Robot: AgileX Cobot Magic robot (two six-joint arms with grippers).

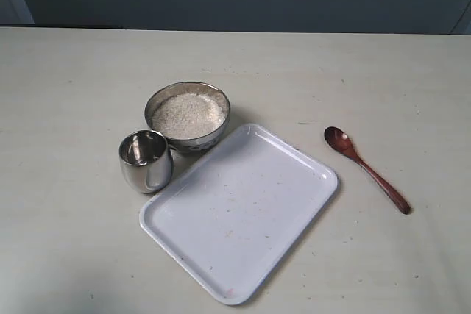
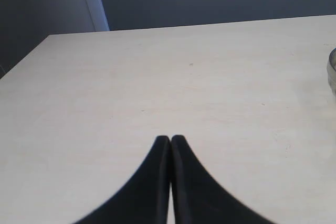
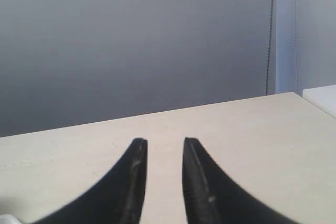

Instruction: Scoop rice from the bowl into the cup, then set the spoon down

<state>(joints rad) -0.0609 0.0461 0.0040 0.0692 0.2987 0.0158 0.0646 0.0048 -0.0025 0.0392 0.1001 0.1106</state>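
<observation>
Spoon right of tray; bowl of rice and cup touching tray's far-left edge — left gripper pressed together, empty; right gripper narrowly parted, empty.

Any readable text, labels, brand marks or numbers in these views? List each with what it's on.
None: no text, label, logo or number shows in any view.
The steel bowl, steel cup, white tray, wooden spoon and table are all unmarked.
The specks on the tray are not lettering.
</observation>
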